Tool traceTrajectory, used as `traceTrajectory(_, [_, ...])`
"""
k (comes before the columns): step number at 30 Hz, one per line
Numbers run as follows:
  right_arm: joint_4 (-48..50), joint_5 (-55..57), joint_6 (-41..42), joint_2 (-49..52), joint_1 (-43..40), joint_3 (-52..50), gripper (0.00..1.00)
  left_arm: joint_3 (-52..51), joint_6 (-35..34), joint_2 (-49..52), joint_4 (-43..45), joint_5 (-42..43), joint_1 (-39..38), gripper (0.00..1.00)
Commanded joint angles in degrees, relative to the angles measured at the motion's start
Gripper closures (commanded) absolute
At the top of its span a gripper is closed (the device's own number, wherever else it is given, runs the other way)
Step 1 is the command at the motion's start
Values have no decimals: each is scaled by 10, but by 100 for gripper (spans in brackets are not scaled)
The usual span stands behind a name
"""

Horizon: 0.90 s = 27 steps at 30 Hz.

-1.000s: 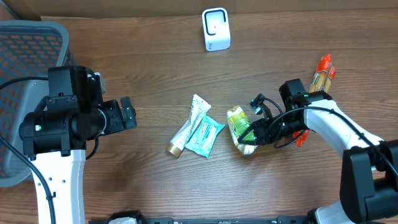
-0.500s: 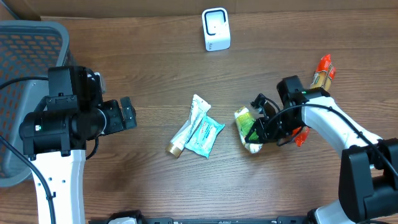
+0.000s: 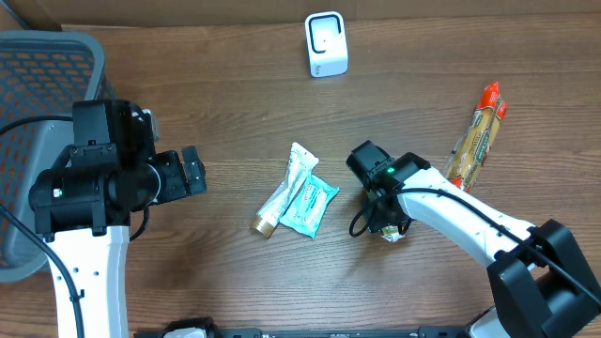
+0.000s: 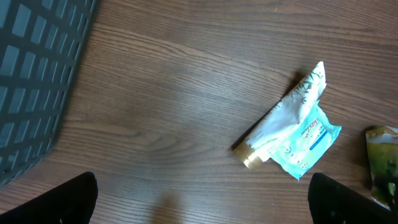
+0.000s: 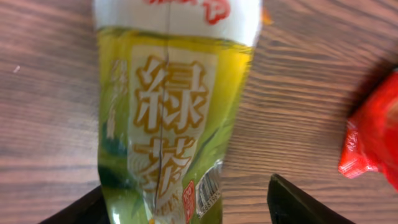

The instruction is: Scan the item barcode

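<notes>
We see a brown wood-grain table (image 3: 235,103) with a gray basket (image 3: 38,66) at its far left corner. A white scanner (image 3: 326,44) stands near the far edge. At the middle lie 2 things touching each other: a tube (image 3: 280,195) with a gold cap and a light blue packet (image 3: 310,207). A long snack stick (image 3: 476,138) lies slanted at the right.

The green tea pouch (image 5: 168,124) lies flat on the wood just right of the blue packet, under the right gripper (image 5: 186,186). Its 2 fingers stand apart, 1 on each side of the pouch and 1 plainly clear of it, so nothing is clamped. The snack stick's red end (image 5: 373,137) lies near the pouch. The left gripper (image 4: 202,183) hangs spread wide over bare wood, holding nothing.

Against 1 second ago, the right arm has swung in over the pouch and its fingers have let go. The pouch sits a little further right. The snack stick, then half covered by the arm, now shows for the most part. The left arm, tube and packet have not moved.

Open wood runs between the scanner and the pouch, and between the left gripper and the tube — the basket wall bounds the left side.
</notes>
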Motion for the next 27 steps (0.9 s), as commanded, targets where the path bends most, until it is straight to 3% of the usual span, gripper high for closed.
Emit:
traceTrajectory(1, [0, 27, 31, -18, -10, 19, 25, 5, -10, 0, 2, 2, 2, 1])
traceTrajectory(12, [-75, -48, -6, -41, -26, 97, 27, 5, -10, 0, 2, 2, 2, 1])
traceTrajectory(19, [-61, -51, -3, -45, -54, 102, 55, 5, -10, 0, 2, 2, 2, 0])
traceTrajectory(25, [-4, -140, -22, -32, -74, 59, 59, 5, -10, 0, 2, 2, 2, 1])
traceTrajectory(27, [1, -160, -22, -30, -74, 46, 67, 5, -10, 0, 2, 2, 2, 0])
